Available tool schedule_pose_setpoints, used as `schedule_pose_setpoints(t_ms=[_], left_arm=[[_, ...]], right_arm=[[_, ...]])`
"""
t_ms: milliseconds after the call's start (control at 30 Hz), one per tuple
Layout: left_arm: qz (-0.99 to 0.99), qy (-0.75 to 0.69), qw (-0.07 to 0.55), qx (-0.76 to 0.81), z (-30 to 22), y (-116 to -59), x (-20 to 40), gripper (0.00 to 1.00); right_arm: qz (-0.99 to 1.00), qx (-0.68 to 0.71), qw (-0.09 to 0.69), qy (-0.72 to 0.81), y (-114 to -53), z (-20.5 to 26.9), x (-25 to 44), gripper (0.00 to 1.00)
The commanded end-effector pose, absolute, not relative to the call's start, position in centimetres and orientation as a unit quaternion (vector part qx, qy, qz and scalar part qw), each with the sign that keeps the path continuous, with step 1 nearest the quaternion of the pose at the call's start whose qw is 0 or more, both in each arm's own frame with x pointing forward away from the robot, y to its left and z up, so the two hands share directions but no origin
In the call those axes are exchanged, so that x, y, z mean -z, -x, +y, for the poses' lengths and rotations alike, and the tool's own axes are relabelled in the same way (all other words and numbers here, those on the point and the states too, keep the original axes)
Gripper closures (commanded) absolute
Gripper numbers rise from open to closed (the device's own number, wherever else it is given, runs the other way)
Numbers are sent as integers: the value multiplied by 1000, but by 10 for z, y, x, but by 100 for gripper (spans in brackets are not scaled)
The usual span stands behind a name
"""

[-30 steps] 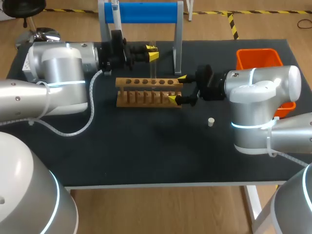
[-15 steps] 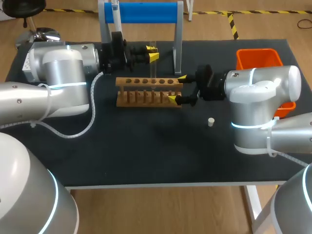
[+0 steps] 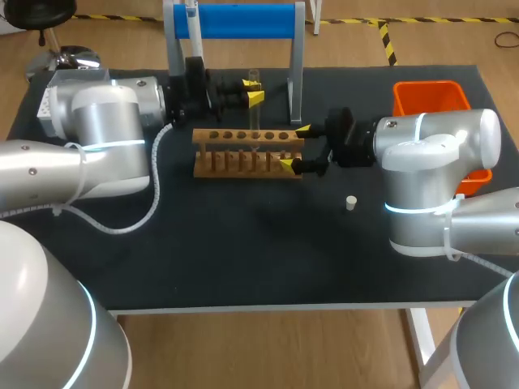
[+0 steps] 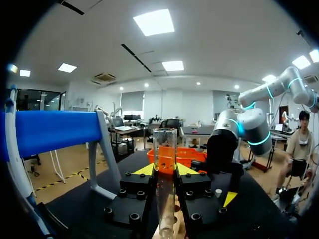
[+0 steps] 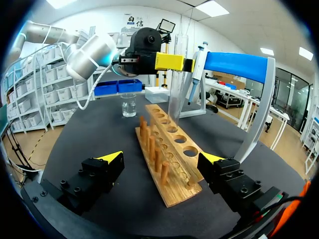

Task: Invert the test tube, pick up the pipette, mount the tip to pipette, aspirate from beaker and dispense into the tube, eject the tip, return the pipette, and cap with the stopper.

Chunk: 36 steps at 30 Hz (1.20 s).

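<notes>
Over the last second my left arm's wrist housing creeps toward me and slightly to the right, and the left gripper (image 3: pixel 254 89) barely sinks. The right arm holds where it was. The left jaws pinch the test tube (image 4: pixel 164 149), upright and mouth up, its lower end at the holes of the wooden rack (image 3: pixel 235 154). The right gripper (image 3: pixel 294 147) has its jaws spread to either side of the rack's end.

I judge the inversion done, with the tube about to be seated. The pipette (image 5: pixel 197 62) hangs on the blue stand (image 3: pixel 243 20), the beaker (image 5: pixel 128 105) is untouched and the stopper (image 3: pixel 350 203) lies on the table (image 3: pixel 243 243), so all later steps remain.
</notes>
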State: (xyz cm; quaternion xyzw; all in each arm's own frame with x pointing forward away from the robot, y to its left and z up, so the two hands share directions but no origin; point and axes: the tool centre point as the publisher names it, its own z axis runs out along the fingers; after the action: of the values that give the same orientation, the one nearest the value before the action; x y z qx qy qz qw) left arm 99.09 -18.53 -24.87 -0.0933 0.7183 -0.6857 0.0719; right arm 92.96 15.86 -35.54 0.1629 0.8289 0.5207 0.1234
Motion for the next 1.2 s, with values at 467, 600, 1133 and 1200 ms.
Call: schedule_pose_setpoints(t_ms=[467,600,1133,1200], left_arm=[[718,92,76,686,-189,-991,257,100],[721,94,82,681,-189,-992,259,100],[732,94,98,667,-191,-992,264,100],[733,94,98,667,-191,-992,265,100]], right_arm=[[829,-520,122,-162,-930,158,355,0],[829,-520,122,-162,-930,158,355,0],[829,-520,122,-162,-930,158,355,0],[829,-520,122,-162,-930,158,355,0]])
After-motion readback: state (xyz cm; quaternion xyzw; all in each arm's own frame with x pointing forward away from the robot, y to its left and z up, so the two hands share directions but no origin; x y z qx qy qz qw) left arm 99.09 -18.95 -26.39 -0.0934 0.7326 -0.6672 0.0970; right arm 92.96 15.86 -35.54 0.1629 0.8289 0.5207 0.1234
